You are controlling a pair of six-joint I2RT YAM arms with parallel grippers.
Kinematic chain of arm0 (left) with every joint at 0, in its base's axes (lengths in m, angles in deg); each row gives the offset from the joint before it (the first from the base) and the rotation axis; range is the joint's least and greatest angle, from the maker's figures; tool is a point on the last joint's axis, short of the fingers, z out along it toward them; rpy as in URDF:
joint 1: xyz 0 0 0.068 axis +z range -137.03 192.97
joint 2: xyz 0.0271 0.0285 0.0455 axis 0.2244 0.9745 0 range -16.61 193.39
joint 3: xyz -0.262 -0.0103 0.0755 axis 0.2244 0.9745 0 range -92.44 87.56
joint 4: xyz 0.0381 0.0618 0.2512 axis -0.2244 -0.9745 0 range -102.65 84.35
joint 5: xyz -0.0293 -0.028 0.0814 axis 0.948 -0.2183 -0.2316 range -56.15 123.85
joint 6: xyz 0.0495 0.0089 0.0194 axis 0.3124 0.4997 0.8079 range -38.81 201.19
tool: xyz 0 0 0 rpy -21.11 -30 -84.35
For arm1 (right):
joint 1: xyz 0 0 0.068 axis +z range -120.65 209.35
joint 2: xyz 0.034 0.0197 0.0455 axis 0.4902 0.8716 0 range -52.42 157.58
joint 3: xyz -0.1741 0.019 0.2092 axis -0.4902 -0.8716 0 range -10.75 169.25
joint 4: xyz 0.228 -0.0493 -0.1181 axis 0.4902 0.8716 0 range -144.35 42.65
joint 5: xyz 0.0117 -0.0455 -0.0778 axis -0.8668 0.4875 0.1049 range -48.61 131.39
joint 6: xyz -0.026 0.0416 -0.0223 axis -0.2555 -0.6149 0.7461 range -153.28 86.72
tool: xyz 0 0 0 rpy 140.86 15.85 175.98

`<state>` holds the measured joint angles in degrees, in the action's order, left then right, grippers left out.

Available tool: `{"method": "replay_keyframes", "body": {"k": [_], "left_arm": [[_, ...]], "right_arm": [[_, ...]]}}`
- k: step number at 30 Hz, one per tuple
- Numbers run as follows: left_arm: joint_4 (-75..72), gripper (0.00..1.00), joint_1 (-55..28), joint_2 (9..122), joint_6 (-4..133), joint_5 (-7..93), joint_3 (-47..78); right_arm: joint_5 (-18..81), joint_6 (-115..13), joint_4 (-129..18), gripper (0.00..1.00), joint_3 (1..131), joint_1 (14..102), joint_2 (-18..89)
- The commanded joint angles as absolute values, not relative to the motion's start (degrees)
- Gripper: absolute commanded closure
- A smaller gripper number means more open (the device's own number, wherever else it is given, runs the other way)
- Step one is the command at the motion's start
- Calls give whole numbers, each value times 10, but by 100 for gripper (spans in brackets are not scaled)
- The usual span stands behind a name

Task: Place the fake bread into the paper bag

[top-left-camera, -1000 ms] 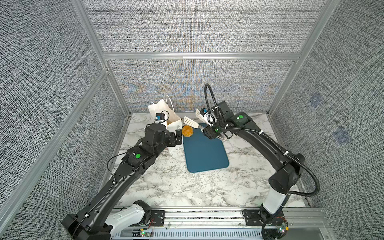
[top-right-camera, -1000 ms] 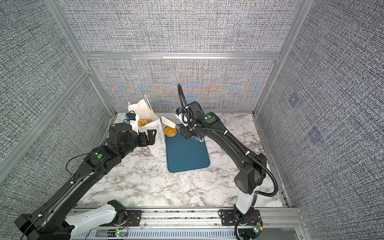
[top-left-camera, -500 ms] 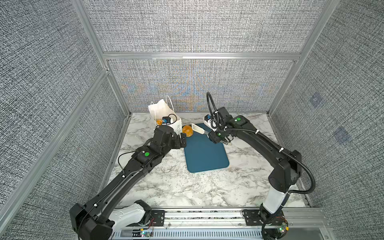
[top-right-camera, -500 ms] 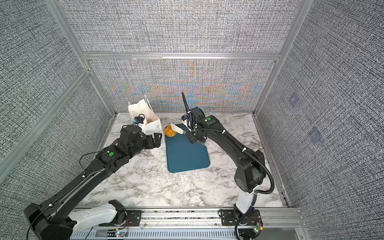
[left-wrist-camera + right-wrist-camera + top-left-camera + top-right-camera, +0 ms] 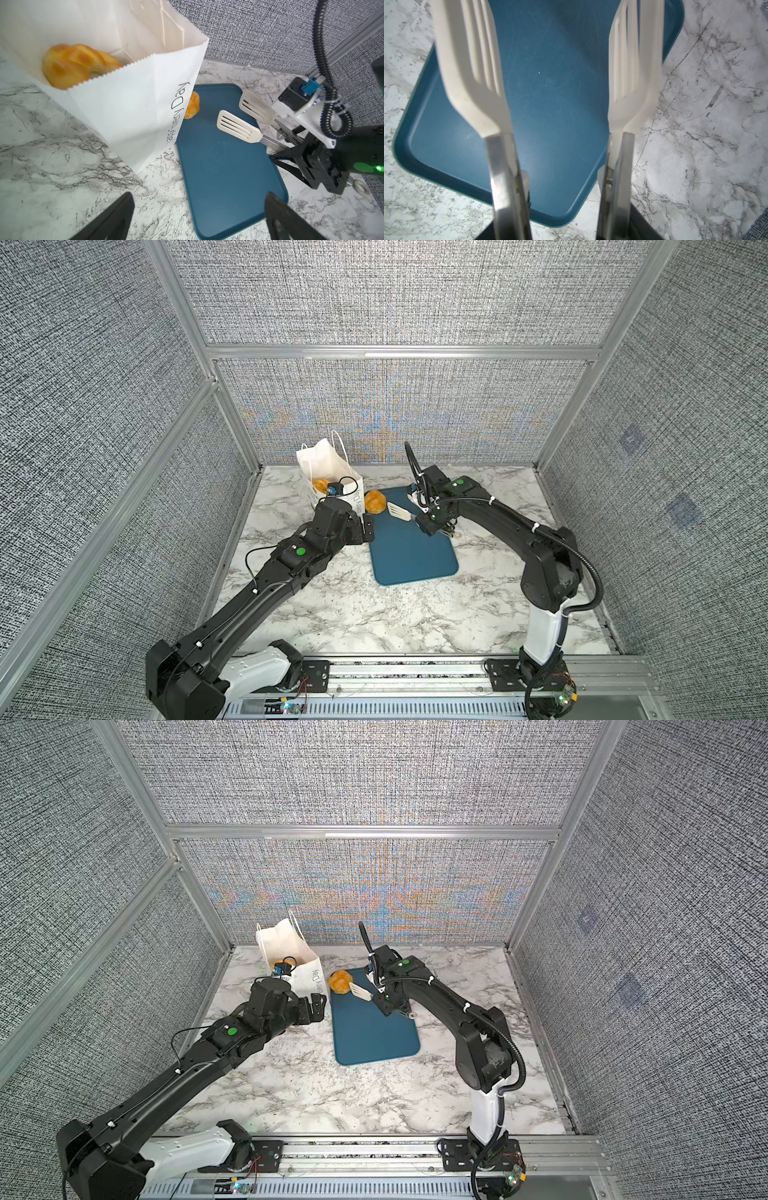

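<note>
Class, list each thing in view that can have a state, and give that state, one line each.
paper bag: standing, mouth open.
bread in bag: lying inside.
tray: lying flat.
loose roll: on tray corner, beside bag.
tongs: held, blades apart, gripping nothing.
left end effector: open, empty.
right end effector: shut on tongs.

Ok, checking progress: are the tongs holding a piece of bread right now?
No, the tongs stand open over the tray with nothing between their blades.
</note>
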<state>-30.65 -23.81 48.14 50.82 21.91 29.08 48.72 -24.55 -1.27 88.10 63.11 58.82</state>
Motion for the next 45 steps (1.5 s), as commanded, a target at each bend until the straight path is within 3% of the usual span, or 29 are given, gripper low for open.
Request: {"method": "replay_keyframes", "body": {"k": [1, 45], "left_arm": [[-291, 1, -239, 477, 497, 209, 297], [-299, 1, -240, 523, 503, 227, 311]], "right_arm": [[499, -256, -2, 39, 900, 632, 604], [505, -320, 57, 36, 1140, 661, 828]]}}
